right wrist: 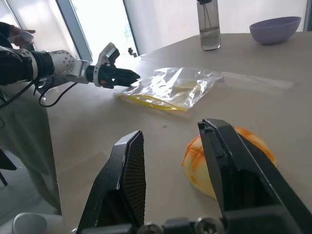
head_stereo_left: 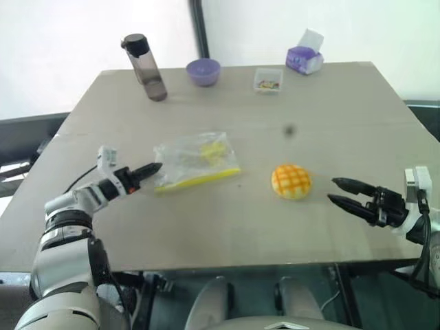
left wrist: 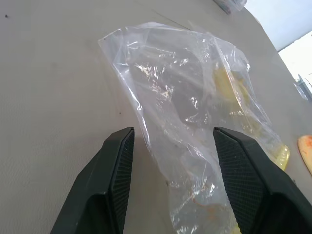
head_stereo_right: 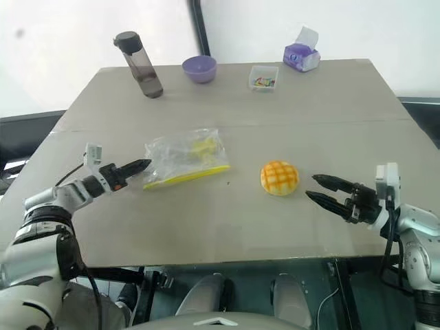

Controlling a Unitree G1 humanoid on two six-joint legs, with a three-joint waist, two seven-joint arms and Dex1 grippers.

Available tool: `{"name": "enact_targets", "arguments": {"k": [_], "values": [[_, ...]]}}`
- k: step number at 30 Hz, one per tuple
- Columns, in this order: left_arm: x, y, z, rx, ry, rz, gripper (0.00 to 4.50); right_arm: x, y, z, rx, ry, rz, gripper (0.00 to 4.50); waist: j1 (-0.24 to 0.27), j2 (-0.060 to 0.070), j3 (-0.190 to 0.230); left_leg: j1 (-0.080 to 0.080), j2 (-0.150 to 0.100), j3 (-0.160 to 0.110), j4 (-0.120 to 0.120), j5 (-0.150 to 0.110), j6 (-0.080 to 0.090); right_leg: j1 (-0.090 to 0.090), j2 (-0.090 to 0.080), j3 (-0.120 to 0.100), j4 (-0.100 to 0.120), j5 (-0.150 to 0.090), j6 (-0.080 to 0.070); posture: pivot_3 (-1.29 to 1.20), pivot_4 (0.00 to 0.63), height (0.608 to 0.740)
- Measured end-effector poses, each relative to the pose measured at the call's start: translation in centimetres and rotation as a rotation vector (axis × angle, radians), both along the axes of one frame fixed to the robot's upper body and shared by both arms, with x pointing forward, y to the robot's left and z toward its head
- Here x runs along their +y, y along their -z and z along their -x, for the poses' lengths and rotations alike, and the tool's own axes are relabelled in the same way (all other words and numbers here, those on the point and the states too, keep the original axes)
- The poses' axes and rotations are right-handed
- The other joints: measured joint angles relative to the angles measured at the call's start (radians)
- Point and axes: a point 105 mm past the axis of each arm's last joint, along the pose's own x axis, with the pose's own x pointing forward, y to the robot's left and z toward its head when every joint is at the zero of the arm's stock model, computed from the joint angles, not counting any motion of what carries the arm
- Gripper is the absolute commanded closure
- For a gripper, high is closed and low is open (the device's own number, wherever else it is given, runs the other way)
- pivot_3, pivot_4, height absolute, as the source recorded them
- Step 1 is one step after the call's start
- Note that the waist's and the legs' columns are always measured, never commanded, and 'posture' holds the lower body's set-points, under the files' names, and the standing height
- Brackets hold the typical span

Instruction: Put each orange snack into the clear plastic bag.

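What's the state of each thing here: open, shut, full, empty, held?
Bag: flat on table, not held.
Bun: loose on table, outside bag.
Left gripper: open, at bag's edge.
Right gripper: open, empty, beside bun.
Bottle: upright, capped.
Bowl: upright.

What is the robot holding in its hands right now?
Nothing. The left gripper is open around the clear plastic bag's edge; the right gripper is open, short of the orange snack.

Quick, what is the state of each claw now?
Left claw: open, its fingers either side of the clear plastic bag, not gripping.
Right claw: open, empty, near the orange snack.
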Motion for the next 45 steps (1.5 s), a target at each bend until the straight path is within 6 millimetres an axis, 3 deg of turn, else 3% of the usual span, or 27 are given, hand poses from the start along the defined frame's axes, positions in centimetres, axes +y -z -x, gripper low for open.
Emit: {"name": "enact_targets", "arguments": {"k": [9, 12, 16, 17, 22, 25, 28, 29, 31, 33, 35, 40, 45], "values": [[-3.8, 0.0, 1.1, 0.074, 0.256, 0.055, 1.76, 0.1, -0.1, -0.1, -0.011, 0.008, -0.002, 2.50, 0.015, 0.002, -0.002, -0.004, -0.005, 0.000, -0.002, -0.003, 0.005, 0.001, -0.005, -0.001, -0.011, 0.001, -0.001, 0.00, 0.150, 0.740], [-4.1, 0.2, 1.0, 0.087, 0.253, 0.065, 2.63, 0.1, 0.0, -0.1, -0.011, 0.011, -0.001, 2.50, 0.022, 0.002, -0.002, -0.004, -0.004, 0.000, -0.005, -0.003, 0.005, 0.001, -0.006, -0.001, -0.014, 0.001, -0.001, 0.00, 0.150, 0.740], [-4.9, 0.7, 1.1, 0.106, 0.259, 0.113, 4.24, 0.2, 0.1, -0.1, -0.008, 0.020, -0.009, 2.50, 0.024, 0.002, -0.002, -0.005, -0.005, 0.000, -0.009, -0.003, 0.005, 0.000, -0.007, -0.001, -0.017, 0.000, 0.000, 0.00, 0.150, 0.740], [-5.2, 0.5, 1.0, 0.104, 0.269, 0.116, 4.44, 0.2, 0.2, -0.1, -0.008, 0.023, -0.012, 2.50, 0.027, 0.004, -0.003, -0.004, -0.005, 0.000, -0.010, -0.003, 0.005, 0.001, -0.008, -0.001, -0.017, 0.000, 0.000, 0.00, 0.150, 0.740], [-5.6, 0.8, 1.1, 0.107, 0.265, 0.108, 4.44, 0.3, 0.3, -0.1, -0.003, 0.026, -0.012, 2.50, 0.025, 0.007, -0.005, -0.003, -0.005, 0.000, -0.012, -0.003, 0.005, 0.001, -0.008, -0.001, -0.017, 0.000, 0.000, 0.00, 0.150, 0.740], [-7.3, -0.1, 1.3, 0.074, 0.306, 0.194, 4.44, 0.5, 0.5, -0.1, -0.003, 0.022, 0.000, 2.50, 0.029, 0.008, -0.005, -0.005, -0.005, -0.001, -0.012, -0.003, 0.005, 0.001, -0.009, -0.002, -0.018, 0.000, 0.000, 0.00, 0.150, 0.740], [-11.8, -2.3, 2.9, 0.037, 0.439, 0.488, 4.44, 1.2, 0.5, -0.7, -0.013, 0.030, 0.006, 2.50, 0.025, -0.004, 0.002, -0.013, -0.004, -0.003, -0.010, -0.003, 0.005, -0.005, -0.010, -0.003, -0.019, 0.000, 0.000, 0.00, 0.150, 0.740], [-13.1, -3.8, 3.9, 0.020, 0.501, 0.605, 4.44, 2.3, -0.3, -1.2, -0.054, 0.021, 0.000, 2.50, 0.016, -0.012, 0.006, -0.024, -0.002, -0.003, -0.007, -0.002, 0.004, -0.018, -0.008, -0.002, -0.014, 0.001, 0.000, 0.00, 0.150, 0.740], [-13.6, -5.8, 4.7, -0.016, 0.551, 0.676, 4.44, 3.2, -0.9, -1.7, -0.100, 0.022, 0.018, 2.50, -0.001, -0.015, 0.006, -0.039, 0.001, -0.006, 0.002, 0.000, -0.001, -0.032, -0.004, -0.003, -0.010, 0.001, -0.001, 0.00, 0.150, 0.740], [-13.5, -8.7, 5.8, -0.089, 0.598, 0.732, 4.44, 4.3, -1.1, -2.7, -0.150, 0.056, 0.076, 2.50, -0.011, -0.015, 0.007, -0.039, 0.000, -0.005, 0.000, 0.000, -0.001, -0.034, -0.005, 0.000, -0.009, 0.001, -0.001, 0.00, 0.150, 0.740], [-13.9, -10.3, 6.8, -0.139, 0.633, 0.770, 4.44, 6.0, -1.1, -3.9, -0.194, 0.068, 0.153, 2.50, -0.013, -0.015, 0.006, -0.038, -0.001, -0.005, -0.001, 0.000, -0.001, -0.033, -0.005, 0.001, -0.010, 0.001, -0.001, 0.00, 0.150, 0.740], [-14.4, -10.2, 7.3, -0.124, 0.591, 0.846, 4.44, 8.9, 0.1, -5.2, -0.328, 0.014, 0.388, 2.50, 0.004, -0.018, 0.008, -0.038, -0.004, -0.006, 0.001, 0.000, -0.001, -0.033, -0.006, 0.000, -0.011, 0.001, -0.001, 0.00, 0.150, 0.740], [-15.0, -9.6, 7.6, -0.099, 0.553, 0.861, 4.44, 10.5, 0.9, -6.1, -0.379, -0.010, 0.431, 2.50, 0.004, -0.018, 0.008, -0.039, -0.003, -0.006, 0.001, 0.000, -0.001, -0.033, -0.007, 0.000, -0.012, 0.001, -0.001, 0.00, 0.150, 0.740]]}}
